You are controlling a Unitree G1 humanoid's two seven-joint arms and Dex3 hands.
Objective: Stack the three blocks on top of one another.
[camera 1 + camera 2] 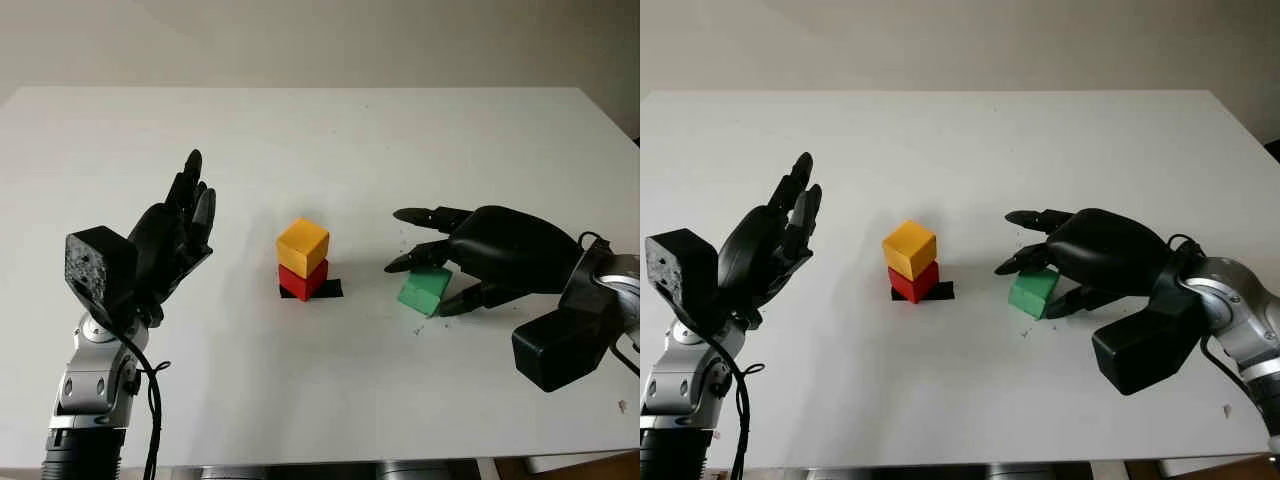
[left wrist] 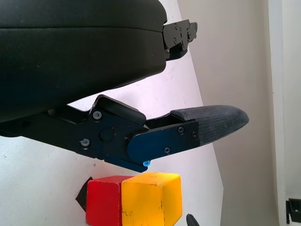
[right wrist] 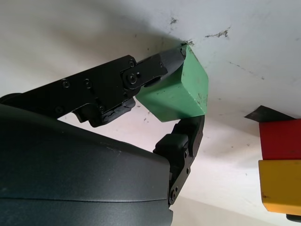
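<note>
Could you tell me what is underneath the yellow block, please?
The yellow block sits on the red block, which stands on a black marker patch. The patch's middle is covered.

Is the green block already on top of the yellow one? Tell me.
No: the green block sits on the table in the right hand, beside the yellow block stacked on the red block.

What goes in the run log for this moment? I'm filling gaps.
right hand: closing on green block, tilted on table | left hand: open, raised left of stack | yellow block on red block
</note>
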